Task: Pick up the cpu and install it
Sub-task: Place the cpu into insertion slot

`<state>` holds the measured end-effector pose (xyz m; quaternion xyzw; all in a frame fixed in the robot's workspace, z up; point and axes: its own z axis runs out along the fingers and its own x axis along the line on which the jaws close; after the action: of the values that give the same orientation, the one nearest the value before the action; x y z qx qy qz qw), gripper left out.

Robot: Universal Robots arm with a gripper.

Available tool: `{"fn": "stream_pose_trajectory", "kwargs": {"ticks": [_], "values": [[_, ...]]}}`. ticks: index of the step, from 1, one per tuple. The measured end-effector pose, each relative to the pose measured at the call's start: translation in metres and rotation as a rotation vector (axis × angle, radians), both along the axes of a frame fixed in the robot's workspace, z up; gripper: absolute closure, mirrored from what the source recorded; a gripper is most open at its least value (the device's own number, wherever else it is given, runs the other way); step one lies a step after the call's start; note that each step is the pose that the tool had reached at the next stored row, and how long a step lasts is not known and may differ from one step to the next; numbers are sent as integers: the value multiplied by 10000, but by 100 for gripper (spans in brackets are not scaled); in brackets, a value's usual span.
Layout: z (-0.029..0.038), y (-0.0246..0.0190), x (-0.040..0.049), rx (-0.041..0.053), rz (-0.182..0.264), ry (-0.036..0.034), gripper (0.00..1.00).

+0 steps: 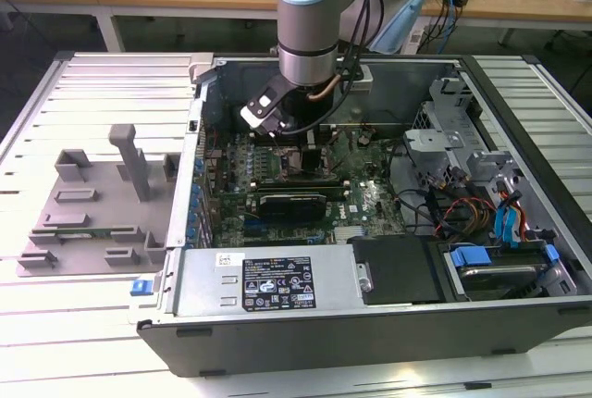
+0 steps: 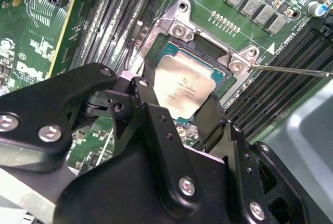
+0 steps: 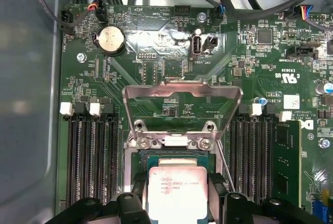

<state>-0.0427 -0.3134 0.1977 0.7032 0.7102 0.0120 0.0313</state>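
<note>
- Inside the open computer case (image 1: 518, 93), which lies on its side on a white slatted table (image 1: 92, 83), the arm (image 1: 310, 9) reaches straight down over the green circuit board (image 1: 370, 199).
- Gripper (image 1: 298, 146): low over the middle of the board, toward the far wall of the case.
- Pincer state: about half open. In both wrist views the black fingers (image 2: 145, 94) press against two opposite edges of the cpu (image 2: 182, 91), so the gripper (image 2: 179, 99) is holding it.
- Position of the cpu (image 3: 177, 190): silvery top facing up, level, directly over the square socket (image 2: 205, 52). Whether it is fully seated in the socket cannot be told.
- In the first wrist view, the gripper (image 3: 177, 187) has one finger (image 3: 136, 185) on each side of the cpu.
- Metal hold-down plate (image 3: 182, 96): swung open, standing clear of the socket on its hinge side.
- Thin wire lever (image 2: 291, 70): released and lying beside the socket, over the neighbouring slots.
- Memory slots (image 3: 93, 156): black rows flanking the socket on both sides.
- Round battery (image 3: 111, 39): in its holder on the board, well apart from the socket.
- Grey tray (image 1: 92, 204): on the table outside the case, at the exterior view's left.
- Power unit (image 1: 268, 282): labelled box along the near wall of the case.
</note>
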Motion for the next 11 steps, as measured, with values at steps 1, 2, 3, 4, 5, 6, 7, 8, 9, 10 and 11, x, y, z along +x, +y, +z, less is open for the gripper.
{"fn": "stream_pose_trajectory", "kwargs": {"ticks": [1,2,3,4,5,6,7,8,9,10,11], "values": [[-2,0,0,-1,-67,0,45],[-4,1,0,1,-83,-2,45],[-4,5,-1,-1,-93,-3,45],[-5,14,0,3,-98,-2,45],[-8,23,0,4,-98,-3,45],[-17,23,0,-1,-98,1,45],[-22,22,0,-2,-101,0,45],[-24,23,0,2,-101,-1,45],[-24,23,0,2,-102,-2,45],[-25,23,0,2,-101,-2,45],[-25,23,5,3,-103,1,45]]}}
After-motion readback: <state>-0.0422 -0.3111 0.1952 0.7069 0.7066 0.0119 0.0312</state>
